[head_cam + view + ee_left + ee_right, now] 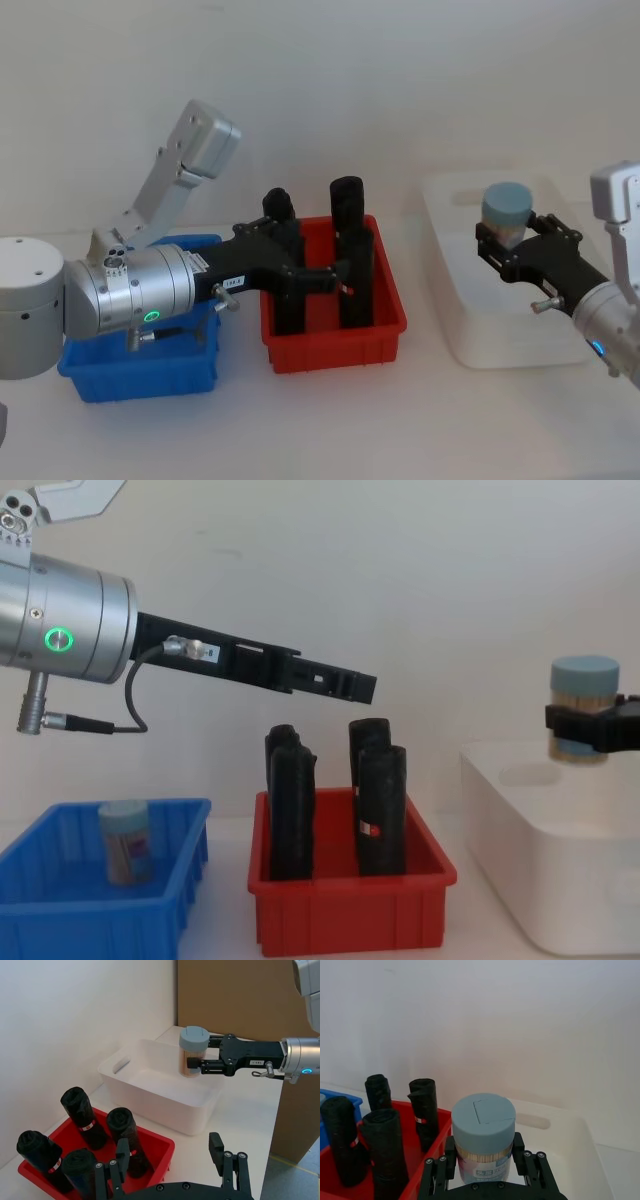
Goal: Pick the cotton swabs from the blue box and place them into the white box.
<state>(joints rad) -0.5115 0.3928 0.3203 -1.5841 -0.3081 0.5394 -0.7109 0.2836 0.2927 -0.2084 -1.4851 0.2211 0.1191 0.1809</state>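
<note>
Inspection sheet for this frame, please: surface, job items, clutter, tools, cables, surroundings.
Surface: white table, bare around the bins.
Job's things: one swab jar held above the white box, whose visible interior is empty; a second swab jar stands upright in the blue box.
Clutter: red bin between the boxes, holding four upright black rolls.
Grippers: right tool shut on the held jar's body; left tool open, empty, above the red bin.
Cables: black cable looping under the left wrist, clear of the bins.
Surroundings: plain white wall; brown panel past the table.
</note>
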